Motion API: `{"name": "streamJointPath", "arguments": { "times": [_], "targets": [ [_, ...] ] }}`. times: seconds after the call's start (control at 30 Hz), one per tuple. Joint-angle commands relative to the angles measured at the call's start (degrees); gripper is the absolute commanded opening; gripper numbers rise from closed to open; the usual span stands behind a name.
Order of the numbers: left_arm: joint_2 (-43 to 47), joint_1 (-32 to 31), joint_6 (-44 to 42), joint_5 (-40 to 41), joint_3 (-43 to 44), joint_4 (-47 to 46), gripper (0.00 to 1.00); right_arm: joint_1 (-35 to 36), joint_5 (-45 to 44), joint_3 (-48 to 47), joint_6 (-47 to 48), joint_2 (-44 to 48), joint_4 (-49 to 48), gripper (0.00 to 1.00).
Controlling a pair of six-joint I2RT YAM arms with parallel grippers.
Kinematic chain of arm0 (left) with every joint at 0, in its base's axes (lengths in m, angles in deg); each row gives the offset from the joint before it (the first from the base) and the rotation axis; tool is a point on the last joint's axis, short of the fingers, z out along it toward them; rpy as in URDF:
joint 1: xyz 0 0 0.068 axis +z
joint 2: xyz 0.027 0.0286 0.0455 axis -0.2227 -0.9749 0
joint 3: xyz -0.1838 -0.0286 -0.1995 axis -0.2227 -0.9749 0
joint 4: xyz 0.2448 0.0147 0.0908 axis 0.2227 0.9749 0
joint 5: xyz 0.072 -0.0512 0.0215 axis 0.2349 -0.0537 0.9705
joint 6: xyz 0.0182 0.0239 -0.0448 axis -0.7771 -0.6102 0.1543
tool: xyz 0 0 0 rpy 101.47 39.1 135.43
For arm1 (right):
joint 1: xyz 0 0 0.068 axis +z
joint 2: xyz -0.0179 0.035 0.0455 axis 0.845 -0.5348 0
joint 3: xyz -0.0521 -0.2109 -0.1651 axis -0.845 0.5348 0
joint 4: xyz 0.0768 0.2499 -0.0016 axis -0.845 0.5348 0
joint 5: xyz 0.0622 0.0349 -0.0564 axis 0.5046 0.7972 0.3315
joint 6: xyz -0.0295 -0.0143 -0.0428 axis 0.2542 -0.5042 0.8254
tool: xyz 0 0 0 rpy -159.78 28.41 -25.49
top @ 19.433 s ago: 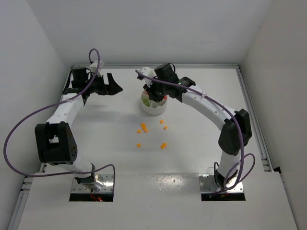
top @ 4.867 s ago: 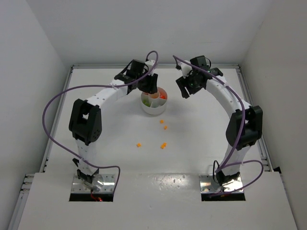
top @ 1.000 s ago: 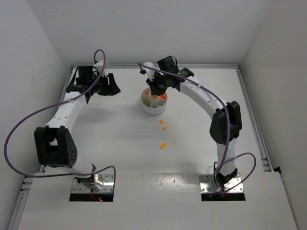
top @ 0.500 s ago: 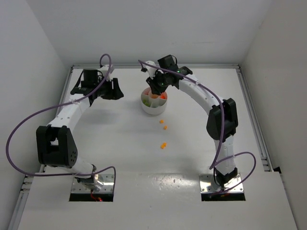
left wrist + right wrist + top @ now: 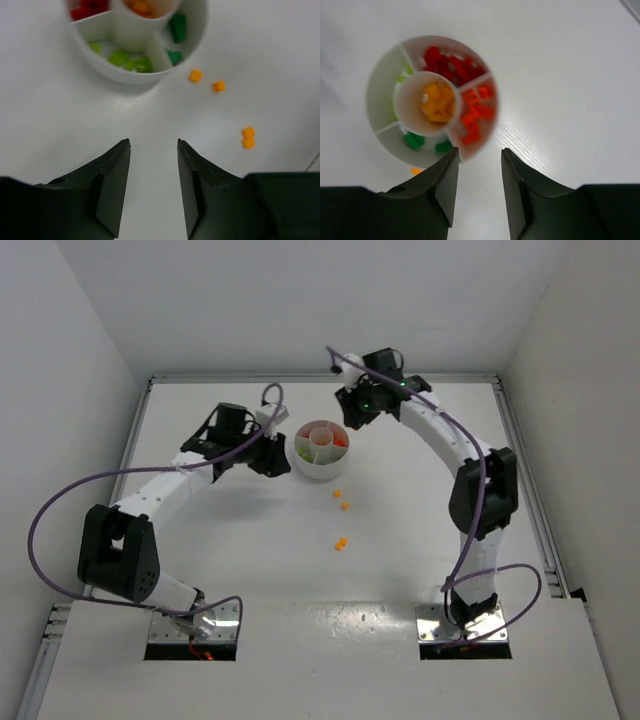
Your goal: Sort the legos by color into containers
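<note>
The round white dish (image 5: 318, 472) stands on the surface (image 5: 250, 550), toward its far side, between the two arms.

Dish contents:
- The central cup (image 5: 407, 100) holds yellow-orange legos (image 5: 438, 102).
- One wedge section holds red legos (image 5: 447, 62).
- The adjoining wedge holds orange-red legos (image 5: 474, 117).
- The wedge after that holds dark green legos (image 5: 414, 140).
- Another wedge holds light green legos (image 5: 125, 59).

Loose orange legos (image 5: 195, 75) lie on the surface on the near side of the dish. Two single bricks lie close to the dish wall and apart from each other. A touching pair (image 5: 248, 137) lies farther out.

The left end effector (image 5: 152, 150) is just beside the left side of the dish and points toward it. Its jaws are spread, and only bare surface shows between them.

The right end effector (image 5: 479, 155) is at the far right side of the dish, and its wrist camera looks down into the compartments. Its jaws are spread and grip nothing.
</note>
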Motion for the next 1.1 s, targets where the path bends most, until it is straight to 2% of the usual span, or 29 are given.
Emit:
{"name": "streamJointPath", "arguments": {
  "times": [0.0,0.07,0.1,0.2,0.27,0.37,0.63,1.07],
  "targets": [
    [2.75,-9.88,-3.63,2.43,-1.41,-2.81,0.47,-8.13,-4.06,4.80,-5.02,9.51,-4.06,0.40],
    [1.71,-14.63,-1.89,7.02,-1.42,-3.42,0.44,-10.69,-4.67,9.29,-5.02,13.02,-3.03,0.40],
    [-0.30,-19.09,-0.48,12.79,-1.42,-3.95,0.43,-12.88,-4.67,10.00,-5.02,13.65,-2.06,0.40],
    [-4.79,-24.82,4.70,19.25,0.86,-3.95,0.41,-15.53,-3.71,14.21,-5.62,17.06,-1.26,0.40],
    [-8.93,-27.55,7.17,22.50,3.40,-3.95,0.41,-17.12,-3.19,17.73,-5.63,19.62,-2.14,0.40],
    [-14.54,-29.85,7.89,26.89,7.27,-3.95,0.41,-18.52,-3.18,17.74,-5.63,20.15,-2.14,0.40],
    [-25.01,-31.53,5.88,30.95,14.48,-3.25,0.43,-20.28,-0.81,16.07,-6.16,19.54,-0.47,0.40],
    [-31.34,-30.39,-1.17,29.28,17.30,-3.25,0.49,-20.81,0.86,16.07,-6.16,19.02,-0.47,0.40]
  ]
}}
